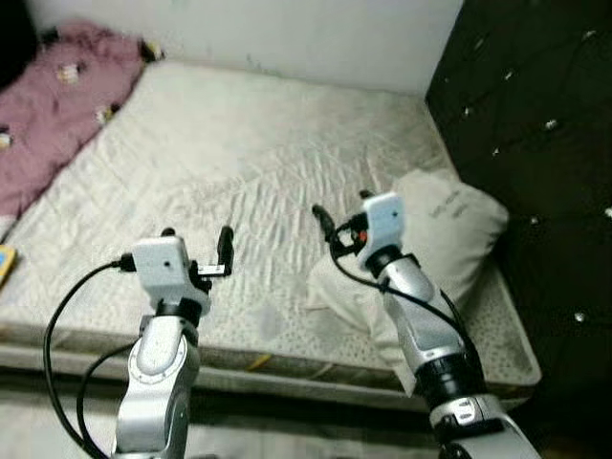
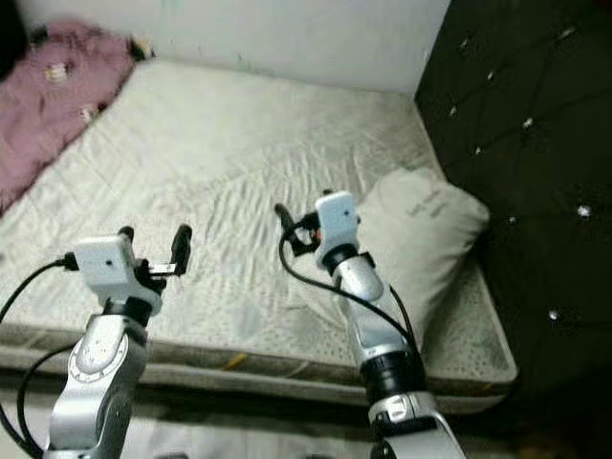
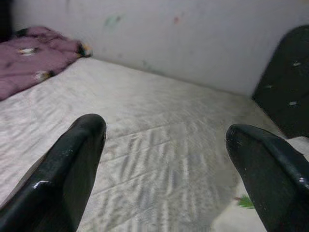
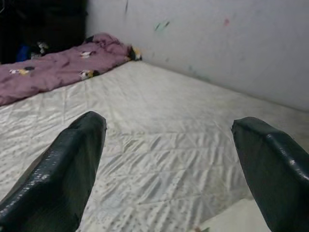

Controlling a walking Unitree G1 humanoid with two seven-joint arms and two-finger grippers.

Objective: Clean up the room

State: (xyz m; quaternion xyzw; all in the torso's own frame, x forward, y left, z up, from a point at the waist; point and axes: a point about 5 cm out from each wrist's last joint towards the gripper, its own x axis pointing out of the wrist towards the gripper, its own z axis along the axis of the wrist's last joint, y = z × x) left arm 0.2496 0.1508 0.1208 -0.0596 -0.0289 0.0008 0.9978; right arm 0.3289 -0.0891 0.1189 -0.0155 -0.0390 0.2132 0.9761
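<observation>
A white pillow [image 1: 449,225] lies at the right end of the bed, against the dark headboard, with its near corner hanging toward the bed's front edge. A crumpled pink blanket [image 1: 57,105] covers the far left corner of the quilted mattress [image 1: 239,153]. My left gripper [image 1: 197,239] is open and empty, raised over the front part of the mattress. My right gripper [image 1: 342,212] is also open and empty, just left of the pillow. In the right wrist view its fingers [image 4: 63,169] frame bare mattress, with the blanket [image 4: 53,67] far off.
A black tufted headboard [image 1: 535,143] stands along the right side. A white wall [image 1: 287,33] runs behind the bed. A small yellow object [image 1: 5,263] sits at the left edge. The floor lies below the bed's front edge [image 1: 287,368].
</observation>
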